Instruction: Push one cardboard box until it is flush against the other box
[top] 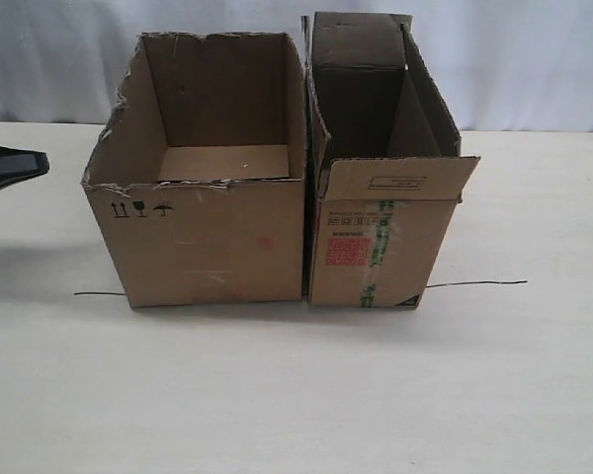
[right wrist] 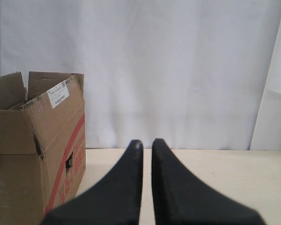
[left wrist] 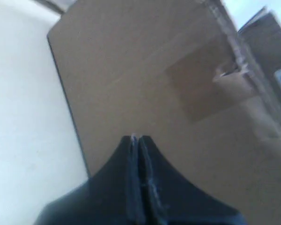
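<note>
Opening upward, the cardboard box (top: pixel 203 242) stands broadside against the other box (top: pixel 381 247).

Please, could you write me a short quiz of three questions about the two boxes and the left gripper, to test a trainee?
1. True or false: the cardboard box has a ragged, torn rim.
2. In the exterior view, where is the left gripper? A) to the left of the cardboard box, apart from it; B) between the two boxes; C) inside the cardboard box.
3. Which box carries the red square print?

Key: 1 true. 2 A. 3 the other box, the narrower one with flaps.
</note>
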{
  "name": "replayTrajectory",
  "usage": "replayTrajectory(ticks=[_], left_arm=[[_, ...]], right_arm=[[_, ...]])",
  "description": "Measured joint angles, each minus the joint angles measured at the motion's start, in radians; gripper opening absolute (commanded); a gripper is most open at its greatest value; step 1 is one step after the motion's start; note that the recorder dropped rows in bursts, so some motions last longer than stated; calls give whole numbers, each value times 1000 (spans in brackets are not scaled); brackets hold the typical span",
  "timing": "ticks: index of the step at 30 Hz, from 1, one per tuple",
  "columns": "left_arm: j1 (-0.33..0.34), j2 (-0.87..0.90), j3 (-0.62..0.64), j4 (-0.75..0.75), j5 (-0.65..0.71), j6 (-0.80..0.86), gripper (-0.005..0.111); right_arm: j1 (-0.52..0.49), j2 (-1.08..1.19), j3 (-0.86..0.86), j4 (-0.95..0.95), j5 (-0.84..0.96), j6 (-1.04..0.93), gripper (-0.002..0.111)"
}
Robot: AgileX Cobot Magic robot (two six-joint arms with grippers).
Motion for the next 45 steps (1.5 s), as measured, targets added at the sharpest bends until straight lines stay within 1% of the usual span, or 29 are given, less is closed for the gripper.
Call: replayTrajectory(ticks=[1,2,5,10,13,16,19,24,26,28,29,31,34,36,38,41,45], left_arm=[[5,-47,87,-79,0,62,0],[6,-73,124,-101,0,91,0],[5,-212,309,-133,0,246,0],[-2,-387,453,-137,0,332,0],[-17,-482,481,-137,0,320,0],[-32,-584,484,-139,0,236,0],[-34,-687,493,-141,0,189,0],[-42,-885,556,-145,1,176,0],[-50,-950,589,-145,-19,185,0],[-72,-1026,621,-145,-99,195,0],[-93,-1075,632,-145,-166,196,0],[-151,-1179,647,-143,-304,198,0],[-271,-1326,661,-141,-530,186,0],[-341,-1426,674,-141,-636,174,0],[-393,-1526,698,-141,-706,157,0],[-430,-1647,751,-141,-782,134,0],[-437,-1790,827,-142,-861,75,0]], right_arm=[[0,0,0,0,0,0,5],[0,0,0,0,0,0,5],[0,0,0,0,0,0,5],[0,0,0,0,0,0,5],[0,0,0,0,0,0,5],[0,0,0,0,0,0,5],[0,0,0,0,0,0,5],[0,0,0,0,0,0,5],[0,0,0,0,0,0,5],[0,0,0,0,0,0,5],[0,0,0,0,0,0,5],[0,0,0,0,0,0,5],[0,0,0,0,0,0,5],[0,0,0,0,0,0,5],[0,0,0,0,0,0,5],[0,0,0,0,0,0,5],[0,0,0,0,0,0,5]])
